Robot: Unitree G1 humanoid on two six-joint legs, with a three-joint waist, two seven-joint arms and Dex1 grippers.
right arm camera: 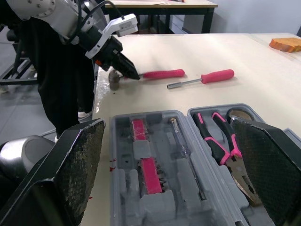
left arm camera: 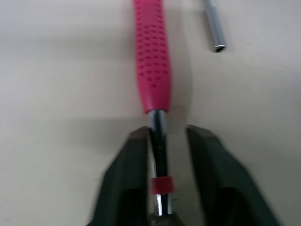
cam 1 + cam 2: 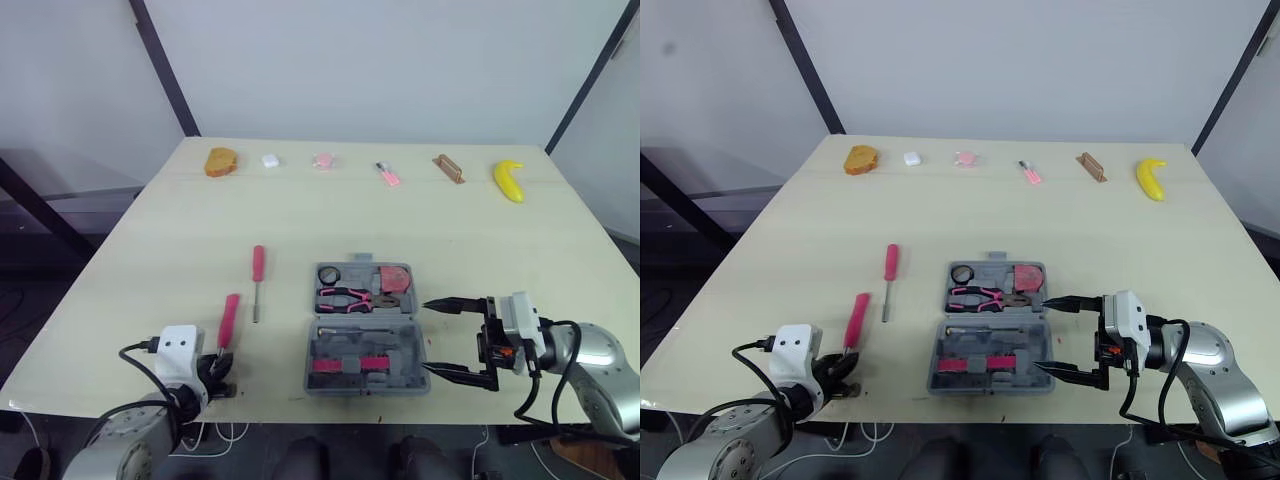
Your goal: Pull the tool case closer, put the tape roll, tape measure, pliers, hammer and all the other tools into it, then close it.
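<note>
The grey tool case lies open near the table's front edge. Its far half holds pink-handled pliers, a black tape roll and a red tape measure. My right gripper is spread wide open just right of the case, fingers pointing at it, holding nothing. A pink-handled hammer lies at the front left. My left gripper straddles its steel shaft near the head, with a gap at one finger. A red screwdriver lies on the table beyond the hammer.
Along the far edge sit an orange bread-like piece, a white block, a pink item, a small pink tool, a brown block and a banana.
</note>
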